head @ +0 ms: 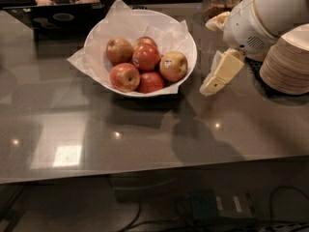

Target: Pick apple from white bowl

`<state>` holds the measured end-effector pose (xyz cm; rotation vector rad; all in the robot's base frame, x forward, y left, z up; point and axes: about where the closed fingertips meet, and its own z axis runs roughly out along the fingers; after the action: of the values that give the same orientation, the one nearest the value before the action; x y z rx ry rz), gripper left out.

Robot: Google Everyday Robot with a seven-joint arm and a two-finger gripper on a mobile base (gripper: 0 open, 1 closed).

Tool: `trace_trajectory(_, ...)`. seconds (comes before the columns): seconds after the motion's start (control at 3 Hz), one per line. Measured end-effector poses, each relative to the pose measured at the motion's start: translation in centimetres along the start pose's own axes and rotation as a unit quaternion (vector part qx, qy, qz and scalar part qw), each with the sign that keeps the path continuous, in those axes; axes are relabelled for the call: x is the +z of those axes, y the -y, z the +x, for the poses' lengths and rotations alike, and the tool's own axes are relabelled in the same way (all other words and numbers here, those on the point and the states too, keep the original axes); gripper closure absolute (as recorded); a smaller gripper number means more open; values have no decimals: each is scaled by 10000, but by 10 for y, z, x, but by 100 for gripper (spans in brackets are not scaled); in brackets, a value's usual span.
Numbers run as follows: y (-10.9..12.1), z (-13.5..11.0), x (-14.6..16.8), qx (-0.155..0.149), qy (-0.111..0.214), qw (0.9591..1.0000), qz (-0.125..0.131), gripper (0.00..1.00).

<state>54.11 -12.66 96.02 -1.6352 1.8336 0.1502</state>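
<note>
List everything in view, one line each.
white bowl: one, white, paper-lined, table centre-back
apple: one, pale yellowish-tan, stickered, bowl's right side
other apples: at least four, redder, same bowl
stacked bowls: one stack, cream, right edge
glass jar: one, clear, behind the arm
laptop: one, black, back left
table: one, glossy grey
person's hands: two, at the laptop
arm: one, white, right
pincer: one, cream, right of the bowl, above the table

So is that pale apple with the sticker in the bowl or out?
In. The apple sits at the white bowl's right side among redder apples; the hand hangs beside the bowl, apart from it.
</note>
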Motion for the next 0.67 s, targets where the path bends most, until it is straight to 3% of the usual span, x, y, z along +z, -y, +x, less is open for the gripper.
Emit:
trace_trajectory(0.33, 3, -4, -1, 42, 140, 9999, 68, 8)
trace_trajectory(0.67, 7, -11, 0, 63, 311, 9994, 108, 19)
